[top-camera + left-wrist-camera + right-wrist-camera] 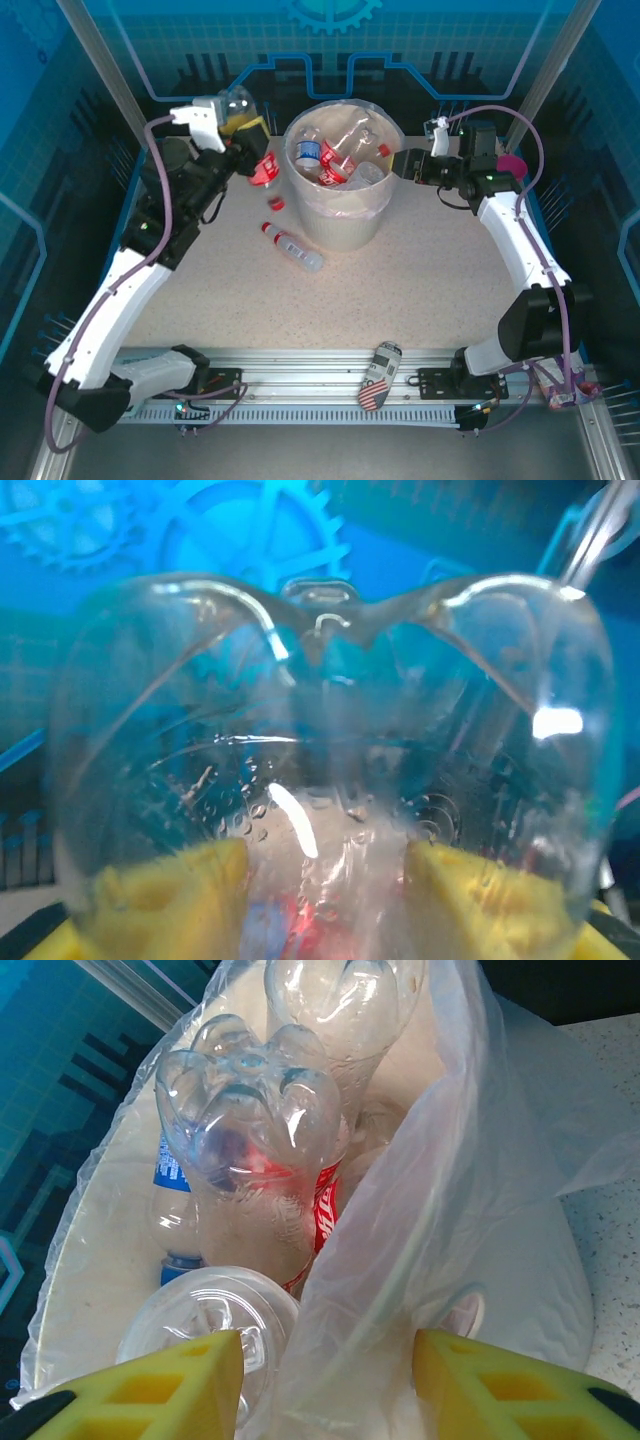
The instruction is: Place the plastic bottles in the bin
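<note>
Judging by several bottles [335,155] in the bin [345,228], most is done: left fingers [160,900] clench a raised bottle [236,103] beside it, a loose bottle [292,245] lies on the table [430,290], and whether right fingers [170,1385] grasp the liner [470,1160] is unclear.

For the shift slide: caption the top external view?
Left gripper holds a clear bottle beside the bin; right gripper at its rim; another bottle lies nearby.

Clear bottle [330,730] between yellow pincer pads [170,900]

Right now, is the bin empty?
No, several bottles lie inside the bin, some with red labels.
</note>
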You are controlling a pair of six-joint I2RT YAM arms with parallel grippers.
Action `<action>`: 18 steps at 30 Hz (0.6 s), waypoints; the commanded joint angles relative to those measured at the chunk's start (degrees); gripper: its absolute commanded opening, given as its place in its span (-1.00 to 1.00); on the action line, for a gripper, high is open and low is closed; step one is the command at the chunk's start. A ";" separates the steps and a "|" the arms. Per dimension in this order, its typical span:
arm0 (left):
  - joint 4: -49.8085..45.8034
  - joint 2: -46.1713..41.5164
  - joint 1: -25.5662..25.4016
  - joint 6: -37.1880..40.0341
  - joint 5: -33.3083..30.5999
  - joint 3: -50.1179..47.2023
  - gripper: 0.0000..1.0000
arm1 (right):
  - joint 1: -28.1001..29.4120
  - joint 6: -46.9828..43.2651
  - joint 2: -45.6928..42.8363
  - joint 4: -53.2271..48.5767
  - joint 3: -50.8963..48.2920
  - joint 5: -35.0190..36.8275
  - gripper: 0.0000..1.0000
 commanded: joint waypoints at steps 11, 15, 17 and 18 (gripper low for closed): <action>30.84 23.11 -12.64 3.54 4.87 13.02 -0.47 | -8.62 5.82 -8.42 4.51 -2.81 -3.62 0.15; 33.41 30.02 -16.07 11.78 2.93 17.45 -0.45 | -10.46 5.75 -10.08 4.23 -4.21 -5.14 0.17; 33.18 32.79 -18.10 18.48 -0.04 19.45 -0.43 | -11.19 5.58 -10.61 4.03 -4.82 -5.62 0.16; 33.12 34.35 -18.96 21.88 -1.18 20.44 -0.43 | -11.59 5.49 -10.88 3.95 -5.11 -5.95 0.17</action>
